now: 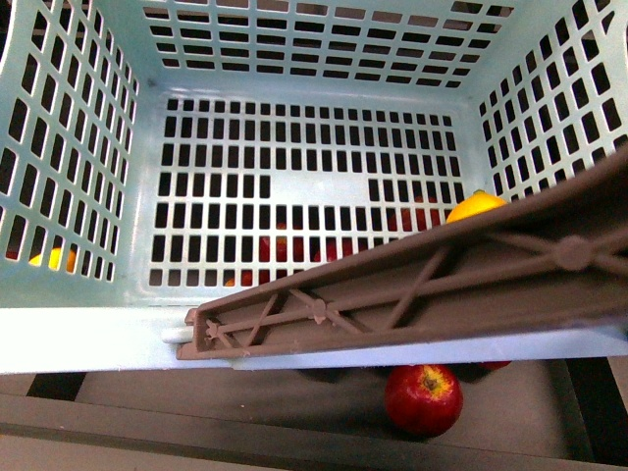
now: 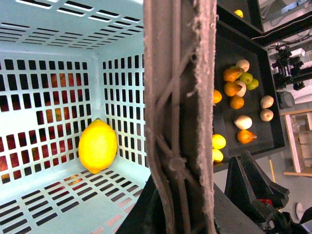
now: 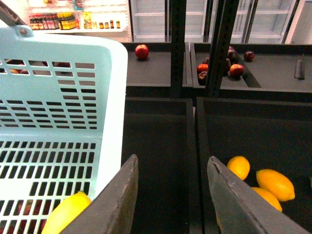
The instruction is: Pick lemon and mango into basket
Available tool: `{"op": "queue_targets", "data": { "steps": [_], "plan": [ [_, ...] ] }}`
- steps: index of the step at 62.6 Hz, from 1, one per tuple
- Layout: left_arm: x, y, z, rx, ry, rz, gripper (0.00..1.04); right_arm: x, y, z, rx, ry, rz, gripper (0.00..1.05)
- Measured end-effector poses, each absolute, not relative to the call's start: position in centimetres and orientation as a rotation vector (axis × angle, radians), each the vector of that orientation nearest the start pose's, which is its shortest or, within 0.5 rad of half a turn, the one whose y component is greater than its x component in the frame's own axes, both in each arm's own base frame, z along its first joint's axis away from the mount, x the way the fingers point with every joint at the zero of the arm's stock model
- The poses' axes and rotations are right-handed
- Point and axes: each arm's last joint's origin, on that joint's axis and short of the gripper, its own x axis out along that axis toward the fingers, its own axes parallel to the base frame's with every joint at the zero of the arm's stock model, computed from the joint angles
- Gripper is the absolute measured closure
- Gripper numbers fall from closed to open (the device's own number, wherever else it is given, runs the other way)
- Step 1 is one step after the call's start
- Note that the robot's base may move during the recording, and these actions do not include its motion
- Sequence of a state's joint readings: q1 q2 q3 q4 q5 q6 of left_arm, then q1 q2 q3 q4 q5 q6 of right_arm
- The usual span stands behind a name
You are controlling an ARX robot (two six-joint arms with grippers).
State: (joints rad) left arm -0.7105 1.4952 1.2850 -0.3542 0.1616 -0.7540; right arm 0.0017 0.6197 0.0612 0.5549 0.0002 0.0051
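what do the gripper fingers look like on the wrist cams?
Right gripper: two flat, dark grey wedge fingers with paler edges. Left gripper: black, angular fingers, mostly hidden by the brown basket handle. No cables or markings visible on either.

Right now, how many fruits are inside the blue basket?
1. A yellow fruit sits on the basket floor by a corner. The brown handle covers part of the floor, so more may hide. Red fruit behind the slots is outside.
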Motion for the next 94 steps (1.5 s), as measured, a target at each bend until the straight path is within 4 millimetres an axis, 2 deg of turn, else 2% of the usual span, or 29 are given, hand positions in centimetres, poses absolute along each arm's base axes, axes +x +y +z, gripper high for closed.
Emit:
{"op": "queue_targets", "data": {
  "steps": [8, 15, 94],
  "plan": [
    [24.99, -22.11, 32.28, -0.529, 0.842, -0.588, 0.99, 14.13, 0.02, 17.76, 0.005, 0.003, 0.002, 0.24],
    [24.89, -22.21, 32.29, -0.527, 0.843, -0.592, 0.99, 14.12, -0.01, 17.74, 0.006, 0.003, -0.004, 0.07],
    [25.02, -22.1, 32.27, -0.526, 0.842, -0.588, 0.99, 14.05, 0.0, 17.58, 0.005, 0.007, 0.0, 0.09]
  ]
}}
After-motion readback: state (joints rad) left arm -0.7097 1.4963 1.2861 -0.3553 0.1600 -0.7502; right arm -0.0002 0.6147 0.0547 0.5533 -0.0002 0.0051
